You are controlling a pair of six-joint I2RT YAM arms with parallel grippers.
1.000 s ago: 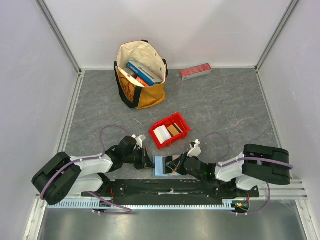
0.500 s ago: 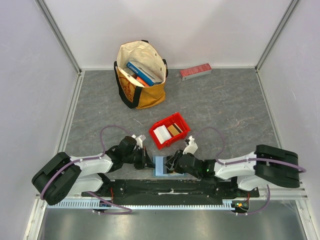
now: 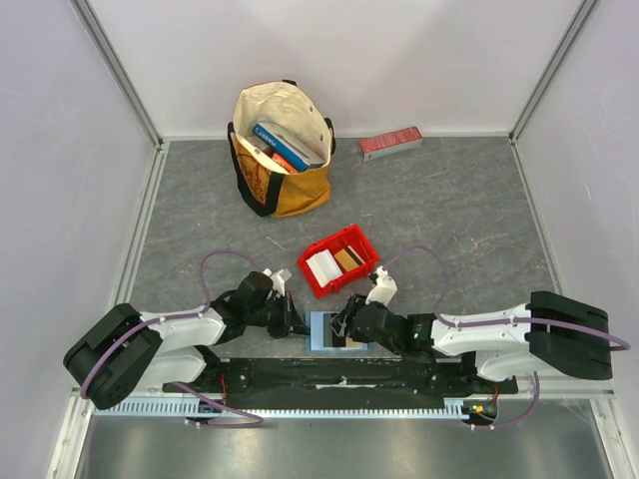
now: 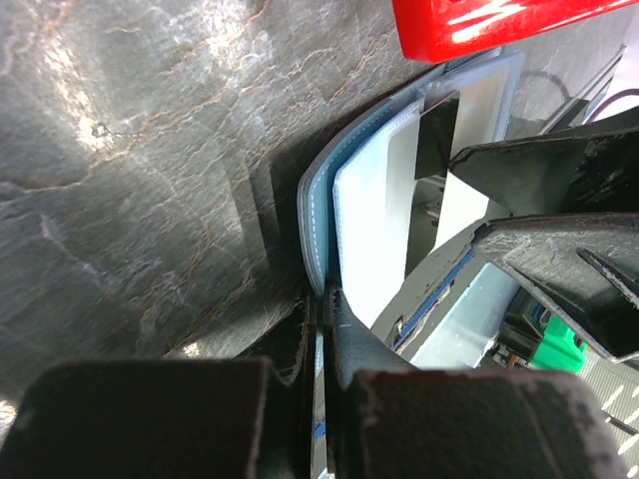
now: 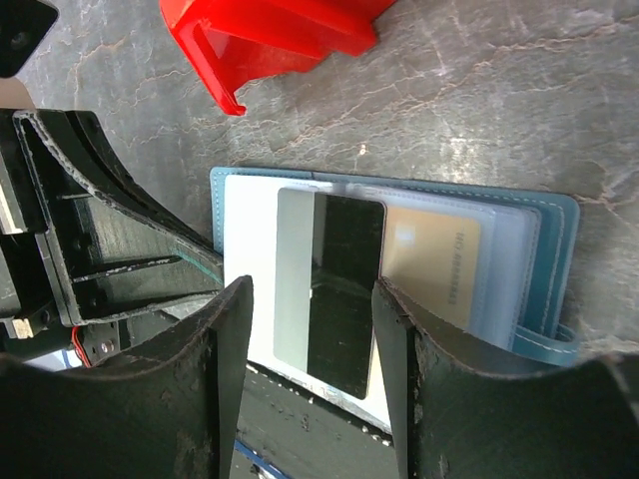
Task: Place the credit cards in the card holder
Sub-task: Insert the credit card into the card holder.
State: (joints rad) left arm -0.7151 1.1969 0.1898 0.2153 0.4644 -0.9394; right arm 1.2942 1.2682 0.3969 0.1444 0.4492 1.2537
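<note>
**Seating a card (image 5: 329,289) in the card holder (image 5: 549,230)**

At the table's (image 3: 449,220) near edge, the left gripper (image 4: 321,319) pinches the holder's cover. The right gripper (image 5: 312,329) stands open astride the card, gripping nothing. The next move is probably to push it home, squarely. Two cards are at the holder, one a tan card (image 5: 439,264), and two lie in the one red bin (image 3: 310,284).

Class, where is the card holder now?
Top view: the card holder lies open between the left tool and right tool, nearside of the red bin.
</note>
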